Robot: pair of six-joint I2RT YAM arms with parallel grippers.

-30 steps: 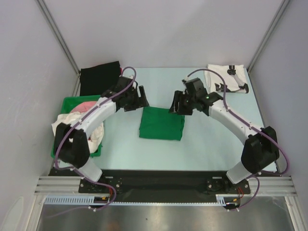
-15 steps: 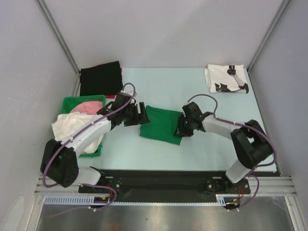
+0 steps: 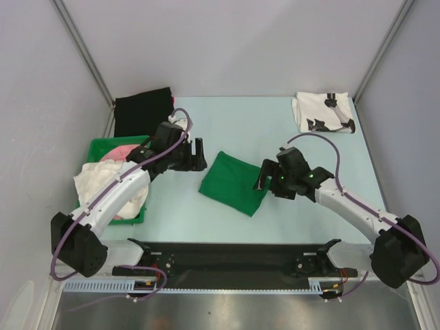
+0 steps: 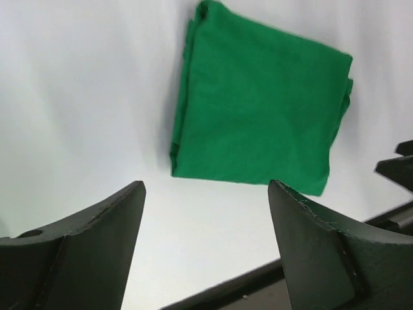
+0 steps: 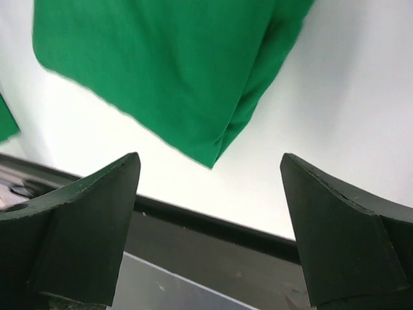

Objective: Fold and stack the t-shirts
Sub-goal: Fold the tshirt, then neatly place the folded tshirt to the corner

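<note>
**Item 1: green t-shirt** (image 3: 232, 182). Folded into a flat, nearly square packet. It lies on the counter (image 3: 234, 124) at mid-width, closer to the near edge than the far one, and is turned askew so that its corners, not its sides, face the counter edges. The slightly longer axis appears to run from far-left to near-right.

**Item 2: white printed t-shirt** (image 3: 317, 110). Folded, at the far right corner, well apart from item 1. Judged the likely base of the stack.

**Item 3: right gripper** (image 3: 262, 177). Fingers spread wide, nothing between them. It sits at the right-hand edge of the green packet. Its wrist view shows a folded corner just ahead of the fingers, not yet between them.

**Item 4: left gripper** (image 3: 201, 155). Fingers spread wide, empty. It hovers just off the packet's far-left side, apart from the cloth.

**Item 5: green bin** (image 3: 96, 143). At the left edge, holding pink and white garments.

**Item 6: black cloth** (image 3: 143, 110). At the far left corner.

**Note.** The packet lies between the two grippers. The right arm is nearer both to it and to the white shirt, so it seems the better placed for a carry toward the far right corner.
</note>
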